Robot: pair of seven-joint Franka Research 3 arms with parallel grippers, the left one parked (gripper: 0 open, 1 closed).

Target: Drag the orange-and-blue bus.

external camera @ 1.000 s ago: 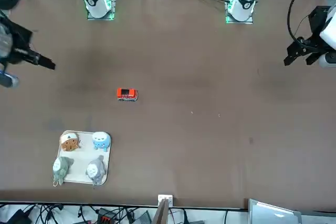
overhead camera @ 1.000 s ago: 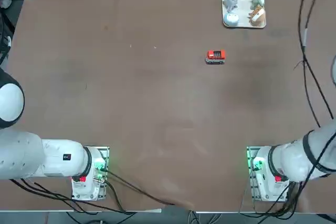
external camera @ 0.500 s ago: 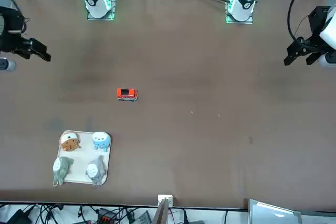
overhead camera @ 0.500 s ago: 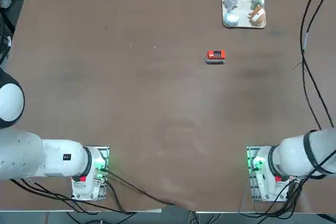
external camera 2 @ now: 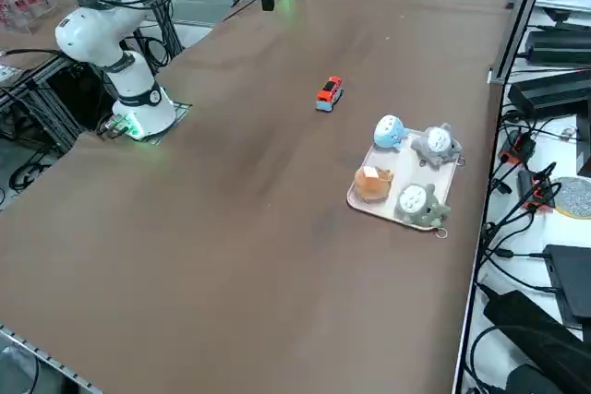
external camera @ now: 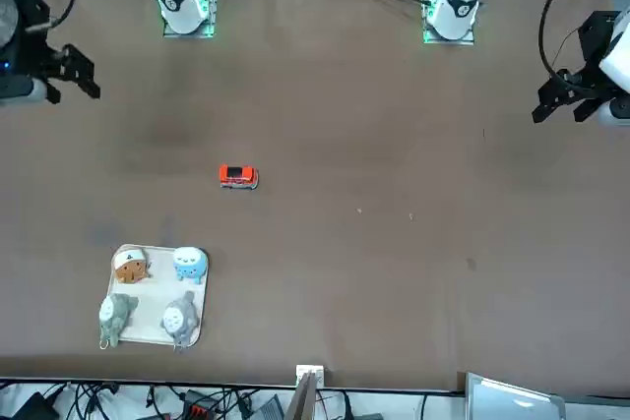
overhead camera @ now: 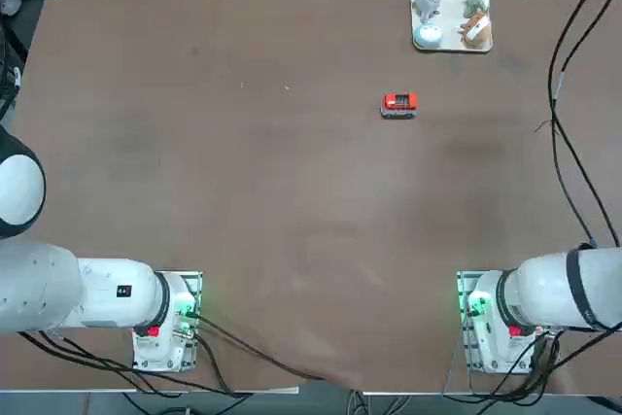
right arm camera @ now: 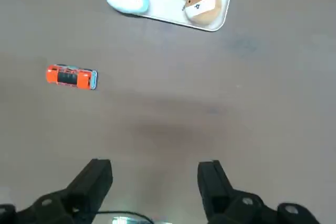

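The orange-and-blue bus (overhead camera: 399, 104) (external camera: 237, 176) (external camera 2: 329, 92) stands alone on the brown table, a short way toward the robot from the tray. My right gripper (external camera: 71, 90) hangs high above the table near its right edge, well apart from the bus. In the wrist view the gripper (right arm camera: 156, 182) is open with only bare table between its fingers. The bus (right arm camera: 71, 76) sits far beyond the fingertips (right arm camera: 100, 174) and off to one side.
A white tray (overhead camera: 452, 46) (external camera: 156, 340) (external camera 2: 366, 206) (right arm camera: 173, 9) with several small animal figurines lies at the far right corner of the table. Cables hang along the table's right edge (overhead camera: 564, 123). The arm bases stand at the near edge.
In the front view my right gripper has shifted back toward the robot's side of the table. The bus and the tray have not moved.
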